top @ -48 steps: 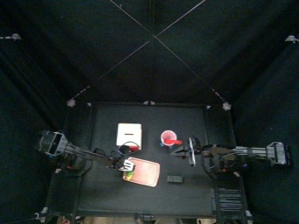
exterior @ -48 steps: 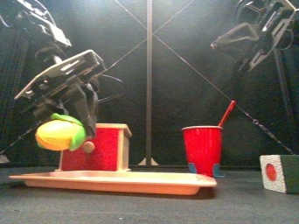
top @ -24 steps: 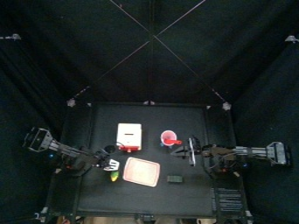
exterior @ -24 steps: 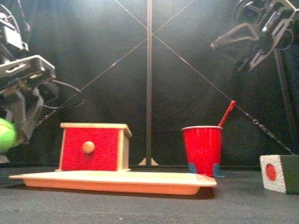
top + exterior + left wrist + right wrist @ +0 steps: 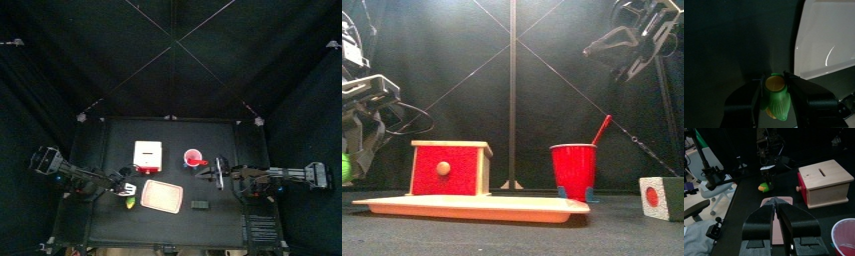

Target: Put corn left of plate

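The corn (image 5: 774, 95), yellow with a green end, sits between the jaws of my left gripper (image 5: 775, 82), which is shut on it. In the top view the corn (image 5: 130, 201) hangs just left of the plate (image 5: 163, 196), a flat pinkish-tan square. From the front, the corn (image 5: 346, 168) shows at the far left, above table level and beyond the plate's (image 5: 469, 206) left end. My right gripper (image 5: 777, 203) rests shut at the table's right side (image 5: 214, 172), pointing toward the plate (image 5: 767, 203) and the distant corn (image 5: 764, 187).
A white-and-red box (image 5: 146, 153) stands behind the plate, and a red cup (image 5: 195, 158) with a straw is to its right. A small dark block (image 5: 201, 204) lies right of the plate. From the front, a white block (image 5: 660, 197) with a red dot sits at the far right.
My left gripper has carried the corn from above the plate's left part out past its left edge and lowered it. The right arm has stayed still.
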Robot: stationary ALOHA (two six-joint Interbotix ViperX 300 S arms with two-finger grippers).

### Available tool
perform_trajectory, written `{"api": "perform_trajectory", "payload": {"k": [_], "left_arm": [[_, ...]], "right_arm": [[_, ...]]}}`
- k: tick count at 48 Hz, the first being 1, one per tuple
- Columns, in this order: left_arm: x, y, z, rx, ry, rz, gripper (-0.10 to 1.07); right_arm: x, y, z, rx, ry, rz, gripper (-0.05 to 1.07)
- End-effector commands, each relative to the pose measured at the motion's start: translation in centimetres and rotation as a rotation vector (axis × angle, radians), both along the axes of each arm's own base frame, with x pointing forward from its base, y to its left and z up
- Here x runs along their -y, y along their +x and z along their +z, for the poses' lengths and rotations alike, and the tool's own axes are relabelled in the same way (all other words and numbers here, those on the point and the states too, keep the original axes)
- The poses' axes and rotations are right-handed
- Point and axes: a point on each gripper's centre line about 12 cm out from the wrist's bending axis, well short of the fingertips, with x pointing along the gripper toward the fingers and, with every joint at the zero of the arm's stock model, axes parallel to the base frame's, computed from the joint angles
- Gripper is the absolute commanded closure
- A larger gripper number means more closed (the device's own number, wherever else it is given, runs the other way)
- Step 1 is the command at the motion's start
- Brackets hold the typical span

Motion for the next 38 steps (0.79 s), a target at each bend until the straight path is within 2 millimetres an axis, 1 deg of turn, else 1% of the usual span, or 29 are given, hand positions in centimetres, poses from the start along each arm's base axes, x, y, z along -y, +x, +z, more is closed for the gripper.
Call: {"api": "perform_trajectory", "payload": {"k": [1, 9, 18, 25, 34, 38], "left_arm": [[0.3, 0.8, 0.3, 0.032, -0.012, -0.004, 0.24], [0.3, 0.7, 0.0, 0.024, -0.010, -0.005, 0.18], [0.3, 0.7, 0.3, 0.033, -0.011, -0.006, 0.12], [0.1, 0.4, 1.0, 0.045, -0.007, -0.010, 0.11], [-0.3, -0.5, 2.3, 0.039, 0.019, -0.013, 0.11], [-0.4, -0.8, 2.5, 0.033, 0.019, -0.010, 0.11]], "right_arm": [[0.0, 0.1, 0.5, 0.017, 0.002, 0.002, 0.52], [0.0, 0.1, 0.5, 0.017, 0.002, 0.002, 0.52], [0.0, 0.1, 0.5, 0.017, 0.002, 0.002, 0.52], [0.0, 0.1, 0.5, 0.017, 0.002, 0.002, 0.52], [0.0, 0.1, 0.5, 0.017, 0.002, 0.000, 0.52], [0.0, 0.1, 0.5, 0.017, 0.000, 0.003, 0.52]]}}
